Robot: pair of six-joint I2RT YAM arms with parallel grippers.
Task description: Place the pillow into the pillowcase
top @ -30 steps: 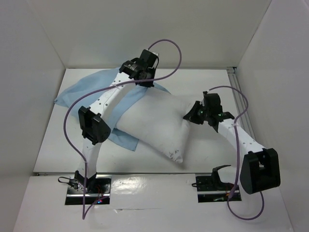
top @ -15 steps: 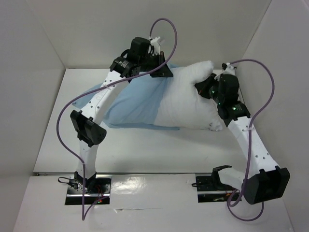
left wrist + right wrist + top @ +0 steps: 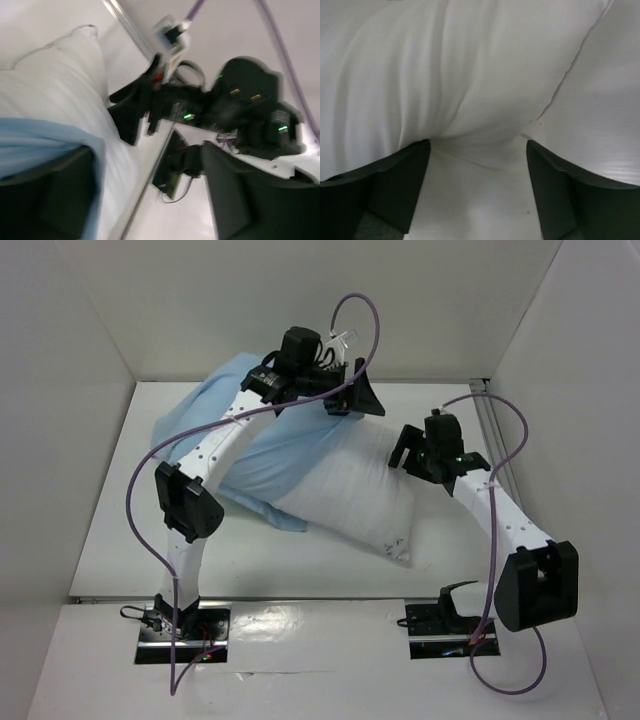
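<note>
Pillow (image 3: 365, 505) part-sheathed in pillowcase (image 3: 265, 450), set diagonally at centre of table (image 3: 110, 540). Light blue cloth covering the end toward 10 o'clock, visible both above and beneath the white fabric; end toward 5 o'clock bare, corner near the front edge. Left gripper (image 3: 352, 400) at 12 o'clock, over the case mouth, jaws spread wide and gripping nothing; blue hem just beside one finger (image 3: 50, 200) in wrist view. Right gripper (image 3: 402, 453) at 3 o'clock of the pillow, jaws likewise parted, fingers (image 3: 375, 190) flanking a bulge of white fabric without pinching it.
</note>
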